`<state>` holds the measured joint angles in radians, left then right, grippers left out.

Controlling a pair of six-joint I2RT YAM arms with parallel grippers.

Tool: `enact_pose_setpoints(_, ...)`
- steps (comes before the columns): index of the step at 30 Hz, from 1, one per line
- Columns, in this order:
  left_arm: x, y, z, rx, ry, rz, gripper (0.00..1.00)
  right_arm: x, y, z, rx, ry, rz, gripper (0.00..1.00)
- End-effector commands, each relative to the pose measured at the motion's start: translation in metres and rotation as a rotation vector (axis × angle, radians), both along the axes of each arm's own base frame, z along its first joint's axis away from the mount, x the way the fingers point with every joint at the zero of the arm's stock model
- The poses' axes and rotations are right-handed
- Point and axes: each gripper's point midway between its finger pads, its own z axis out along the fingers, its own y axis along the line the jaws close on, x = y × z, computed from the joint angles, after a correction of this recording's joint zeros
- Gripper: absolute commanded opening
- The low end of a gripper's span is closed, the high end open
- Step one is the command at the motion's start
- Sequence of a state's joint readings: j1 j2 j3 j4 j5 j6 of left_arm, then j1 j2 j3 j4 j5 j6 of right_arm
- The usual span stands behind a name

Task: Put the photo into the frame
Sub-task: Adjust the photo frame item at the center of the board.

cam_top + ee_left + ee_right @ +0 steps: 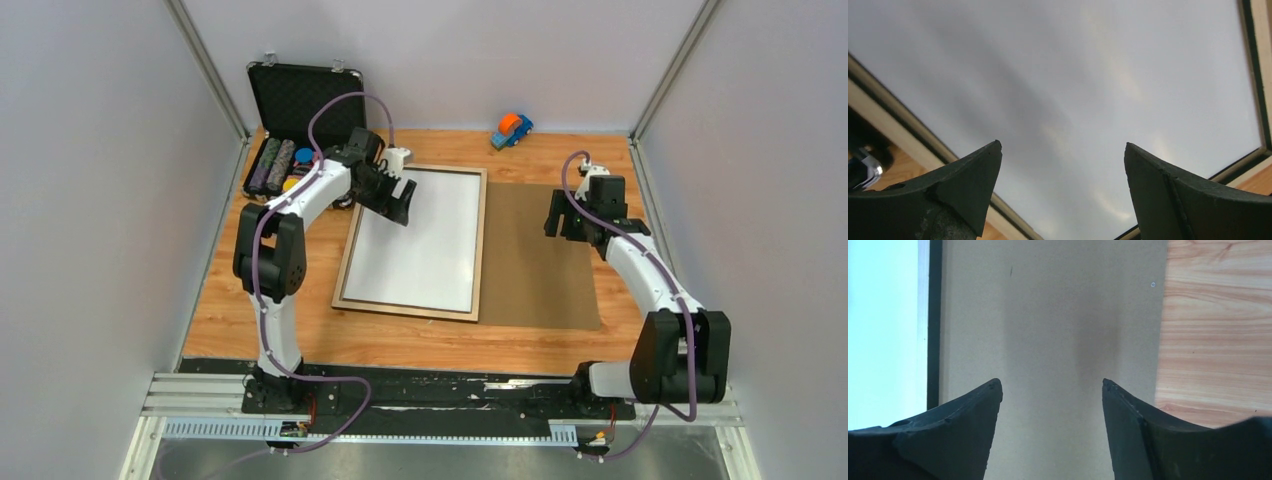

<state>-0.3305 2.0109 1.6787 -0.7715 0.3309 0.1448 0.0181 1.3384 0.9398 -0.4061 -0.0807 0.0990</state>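
The frame [481, 250] lies flat in the middle of the wooden table, its pale wood rim up. A plain white surface [420, 240] fills its opening. The photo's printed side shows in no view. My left gripper [400, 205] hangs open over the frame's far left corner. In the left wrist view its fingertips [990, 150] stand wide apart above the white surface, with the frame's rim [898, 132] to the left. My right gripper [572, 225] is open and empty above the brown backing board [540, 260]. That board [1048, 305] fills the right wrist view, with the frame's edge [934, 315] on the left.
An open black chip case [300, 100] with coloured chips stands at the far left, just behind my left arm. A small orange and blue toy car [511, 128] sits at the far edge. Grey walls close in on both sides.
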Motion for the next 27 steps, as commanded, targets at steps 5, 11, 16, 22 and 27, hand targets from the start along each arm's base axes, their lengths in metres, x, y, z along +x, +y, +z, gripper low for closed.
enact_pose_setpoints(5,-0.017,-0.069,0.058,-0.342,-0.05,-0.076,1.0,-0.002,-0.032,-0.026,0.092,0.072,-0.047,0.82)
enact_pose_setpoints(11,-0.043,-0.118,0.077,-0.407,-0.04,-0.139,1.0,-0.01,-0.047,-0.045,0.195,0.162,-0.062,0.96)
enact_pose_setpoints(16,-0.069,-0.16,0.073,-0.427,0.012,-0.196,1.0,-0.011,-0.052,-0.055,0.182,0.205,-0.054,0.93)
enact_pose_setpoints(22,-0.08,-0.163,0.058,-0.363,0.012,-0.231,1.0,-0.012,-0.044,-0.055,0.179,0.183,0.049,0.87)
enact_pose_setpoints(27,-0.071,-0.125,0.031,-0.143,-0.075,-0.219,1.0,-0.01,-0.024,-0.061,0.153,0.186,0.143,0.83)
